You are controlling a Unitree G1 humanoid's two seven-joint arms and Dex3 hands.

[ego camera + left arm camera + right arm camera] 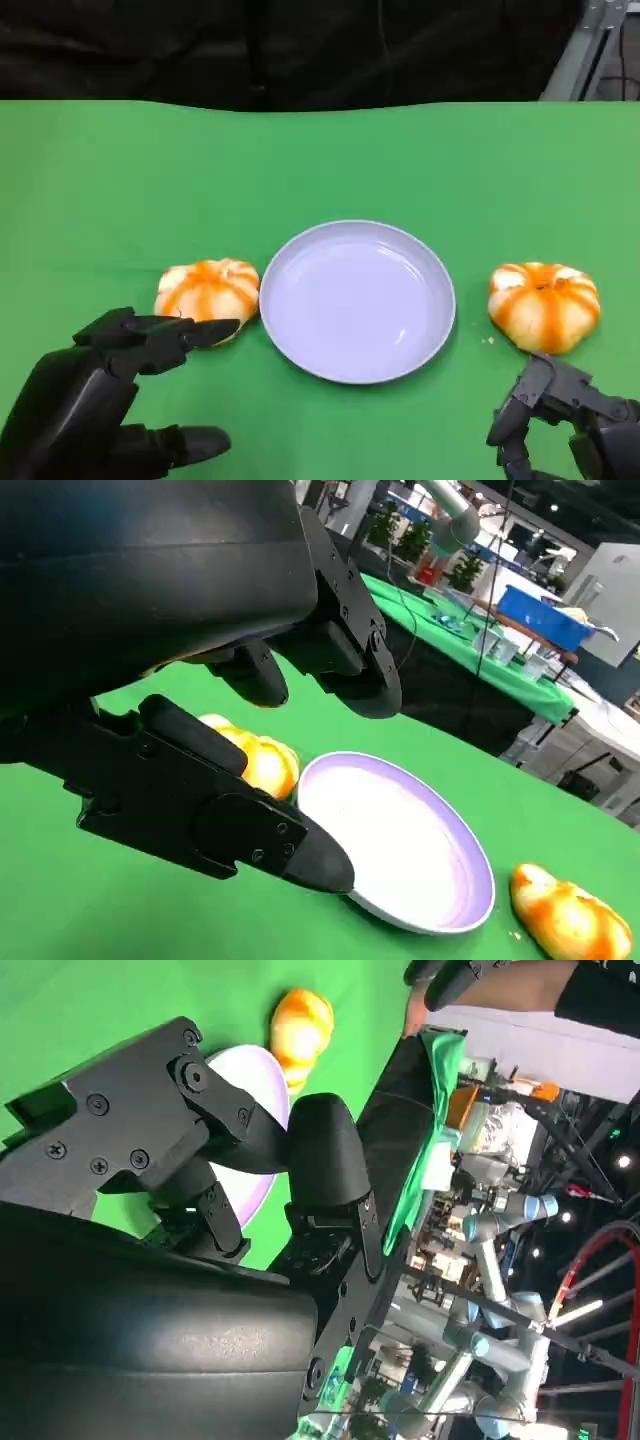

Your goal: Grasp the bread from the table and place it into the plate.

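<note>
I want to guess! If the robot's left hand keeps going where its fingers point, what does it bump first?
Probably nothing on the table; the left hand points about level, well above it.

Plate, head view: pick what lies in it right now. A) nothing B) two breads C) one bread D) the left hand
A: the plate is bare, with one bread on the cloth to its left and the other bread to its right.

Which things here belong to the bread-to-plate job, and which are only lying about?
Job: left bread, right bread, plate, left hand, right hand, both open.
Lying about: green table cover; background clutter in the wrist views.
</note>
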